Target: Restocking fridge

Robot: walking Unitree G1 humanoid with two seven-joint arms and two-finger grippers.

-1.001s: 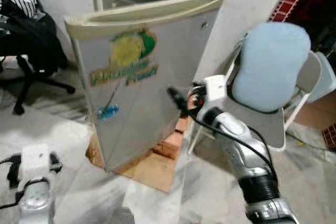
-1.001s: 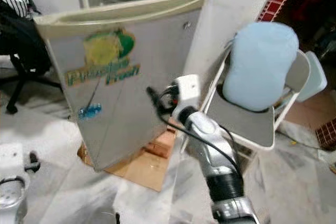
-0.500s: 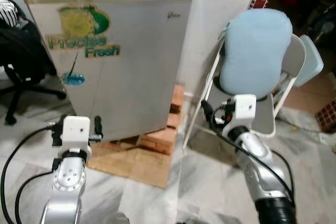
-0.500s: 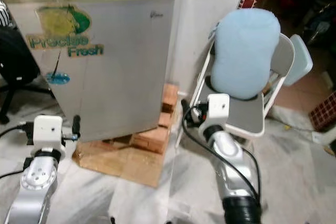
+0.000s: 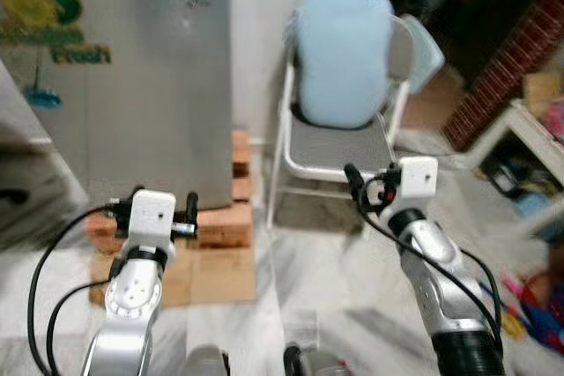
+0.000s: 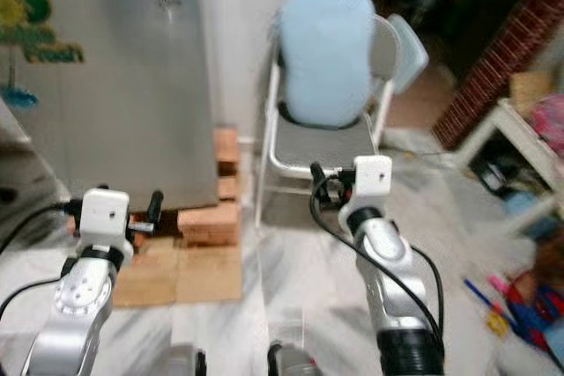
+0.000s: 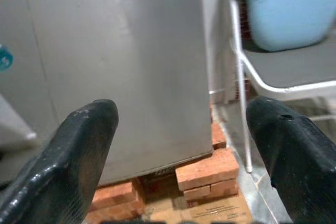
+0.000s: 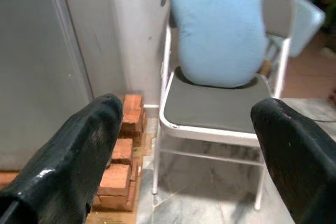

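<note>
The silver fridge with a green and yellow sticker stands at the far left on red bricks and cardboard. Its stickered front faces me; whether the door is shut cannot be told. My left gripper is held up low in front of the fridge's lower right corner, open and holding nothing. My right gripper is open and bare too. It hangs in front of the folding chair, clear of the fridge.
The white folding chair carries a big light-blue cushion and stands just right of the fridge, against a white wall. A brick wall, a white shelf and toys on the floor lie to the right.
The view has swung right, so the fridge now sits at the left. My right gripper has come away from the fridge door's edge. My left arm has risen into view.
</note>
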